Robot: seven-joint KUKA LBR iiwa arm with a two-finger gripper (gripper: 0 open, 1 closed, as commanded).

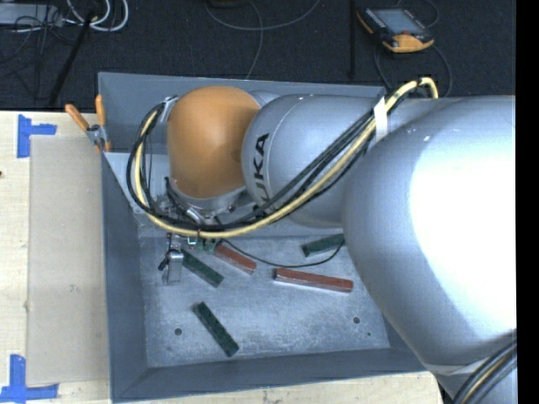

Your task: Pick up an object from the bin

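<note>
gripper [173,265] sits low; clenched or released, you cannot tell. dark green bar [202,270] lies tilted just beside the gripper, brown bar [235,258] just beyond it. centre across the dark green bar's narrow width, square to it, so you lift 1 bar only.

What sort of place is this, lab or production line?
Probably a robotics lab: KUKA arm over a grey bin of loose bars, cables strewn behind it.
</note>
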